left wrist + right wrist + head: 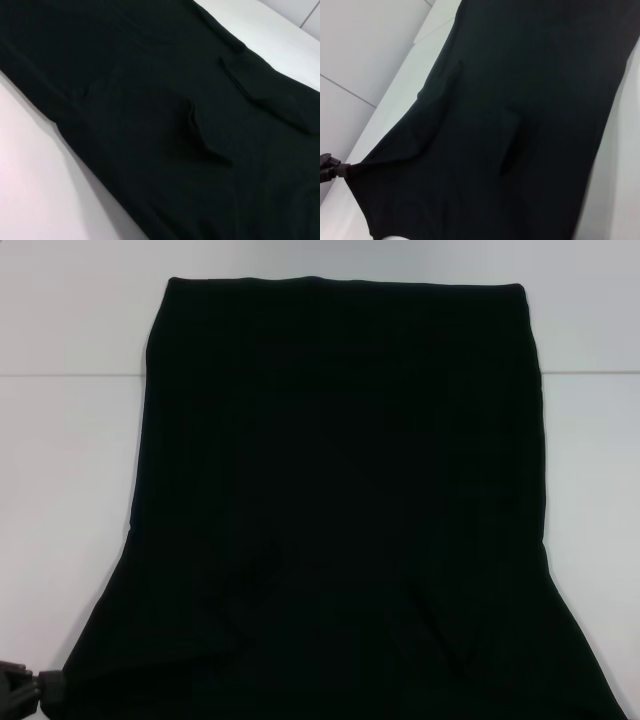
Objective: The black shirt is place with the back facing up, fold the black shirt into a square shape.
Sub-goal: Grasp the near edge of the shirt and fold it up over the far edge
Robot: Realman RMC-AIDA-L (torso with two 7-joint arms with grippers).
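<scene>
I see the black shirt (340,500) spread along the white worktop (70,460); the left gripper (25,690) sits at its near-left corner, grip unclear.

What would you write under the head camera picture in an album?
The black shirt lies spread on a white table, the left gripper at its near corner.

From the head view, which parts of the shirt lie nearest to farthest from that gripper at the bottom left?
1. Shirt's near left corner, right beside the left gripper.
2. Crease, on the near right.
3. Far right corner, diagonally opposite.
</scene>
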